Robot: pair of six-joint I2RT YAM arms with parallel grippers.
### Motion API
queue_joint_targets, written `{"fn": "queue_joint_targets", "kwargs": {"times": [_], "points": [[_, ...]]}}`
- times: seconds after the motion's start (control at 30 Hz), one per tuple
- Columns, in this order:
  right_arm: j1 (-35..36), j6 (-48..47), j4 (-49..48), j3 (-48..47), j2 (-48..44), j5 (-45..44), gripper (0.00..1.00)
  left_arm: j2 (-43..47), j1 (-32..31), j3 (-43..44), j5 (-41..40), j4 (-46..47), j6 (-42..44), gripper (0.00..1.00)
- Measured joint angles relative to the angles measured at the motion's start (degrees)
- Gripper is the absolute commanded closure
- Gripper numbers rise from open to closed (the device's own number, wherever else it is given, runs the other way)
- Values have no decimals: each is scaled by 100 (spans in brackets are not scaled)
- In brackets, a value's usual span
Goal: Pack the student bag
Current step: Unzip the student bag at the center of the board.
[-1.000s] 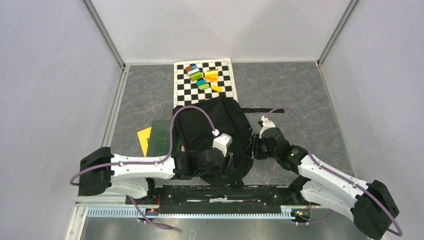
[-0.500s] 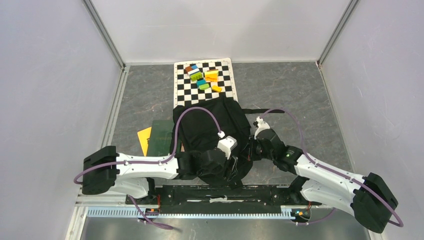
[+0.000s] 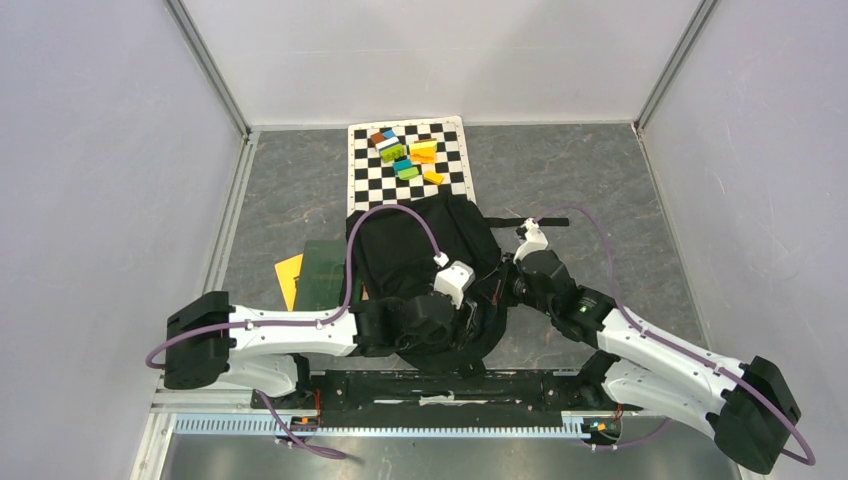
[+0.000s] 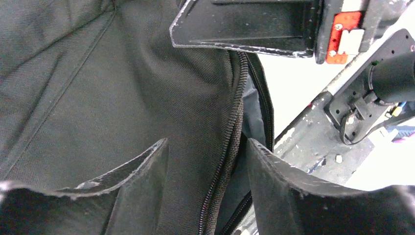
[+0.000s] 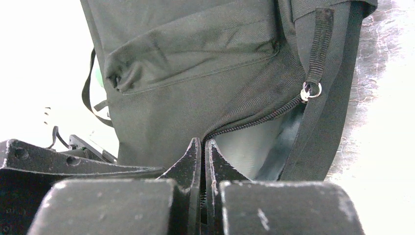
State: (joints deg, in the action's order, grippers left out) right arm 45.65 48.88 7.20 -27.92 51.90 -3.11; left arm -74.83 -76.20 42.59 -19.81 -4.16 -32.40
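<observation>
You're opening the student bag (image 3: 420, 250): right gripper (image 5: 202, 147) pinched shut on its zip (image 4: 230, 132) edge, left gripper (image 4: 208, 161) wide astride the zip. Next, I'd clamp the left on the same edge and spread.

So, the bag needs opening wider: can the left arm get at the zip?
Probably yes: the left gripper stands open over the student bag, a finger on either side of its zip, nothing between.
</observation>
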Motion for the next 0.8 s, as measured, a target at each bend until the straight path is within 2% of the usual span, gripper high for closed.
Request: {"fn": "queue_joint_targets", "kwargs": {"times": [0.07,0.13,0.2,0.27,0.3,0.37,0.4,0.47,0.53,0.63,0.8], "points": [[0,44,-31,-4,-7,-39,100,0,2,-2,-107,-2,-17,67],[0,74,-31,-4,-20,-70,100,24,2,-13,-181,0,-24,85],[0,81,-28,-4,-44,-116,100,85,0,-44,-262,-7,-22,97],[0,63,-24,-9,-76,-162,97,153,2,-57,-323,-13,-4,98],[0,35,-9,-24,-96,-195,90,188,2,-57,-376,-22,-2,98],[11,-48,87,-111,-116,-227,65,262,24,-55,-422,-57,-2,98],[22,-101,127,-160,-127,-240,57,315,46,-42,-439,-92,-2,98],[35,-306,385,-356,-166,-415,42,431,140,31,-455,-275,7,98],[35,-470,643,-549,-260,-634,32,509,310,136,-404,-439,35,98],[35,-686,970,-678,-540,-938,24,540,739,400,-236,-664,103,98],[33,-807,1311,-549,-896,-1005,23,540,1294,629,103,-831,299,98]]}}
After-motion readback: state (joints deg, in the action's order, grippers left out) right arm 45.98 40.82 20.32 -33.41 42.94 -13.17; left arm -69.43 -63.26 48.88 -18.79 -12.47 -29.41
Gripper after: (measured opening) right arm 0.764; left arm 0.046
